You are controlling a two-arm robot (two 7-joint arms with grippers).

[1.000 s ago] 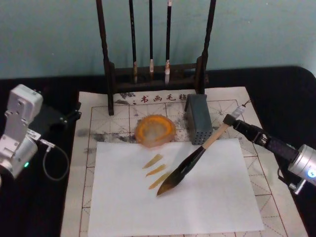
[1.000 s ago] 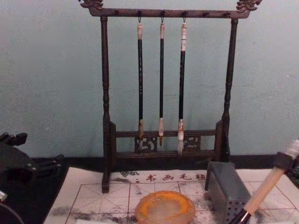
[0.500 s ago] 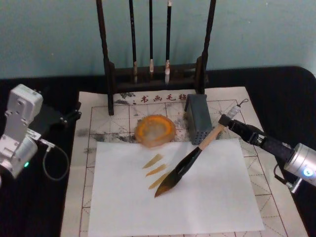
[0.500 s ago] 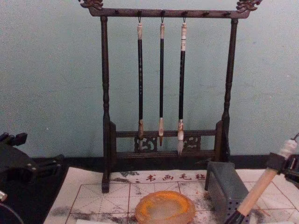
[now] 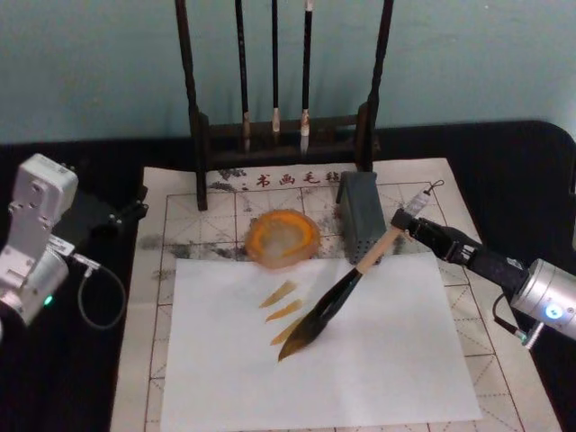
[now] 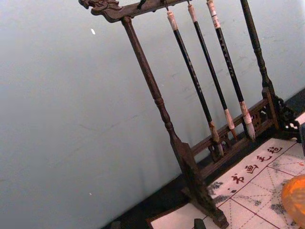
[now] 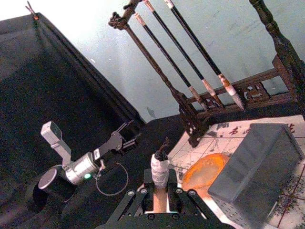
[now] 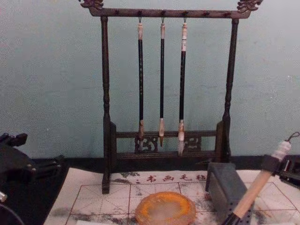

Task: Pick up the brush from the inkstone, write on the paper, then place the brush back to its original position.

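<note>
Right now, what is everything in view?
brush: one, tan handle, dark bristles, tip on white sheet
inkstone: one, amber, beyond sheet's far edge
paper: one, red-gridded, under sheet and inkstone
white sheet: one, on paper
ink strokes: three, tan, on sheet
grey block: one, right of inkstone
brush rack: one, dark wood, at back
hanging brushes: three, black, on rack
tablecloth: one, black
left gripper: open, parked left
right gripper: shut on brush's upper handle

Brush (image 5: 346,286) tilted w/ tan handle far-right, dark bristles down near-left. Round amber inkstone (image 5: 283,238) just far-left of it, on smudged red-grid paper (image 5: 184,214)
</note>
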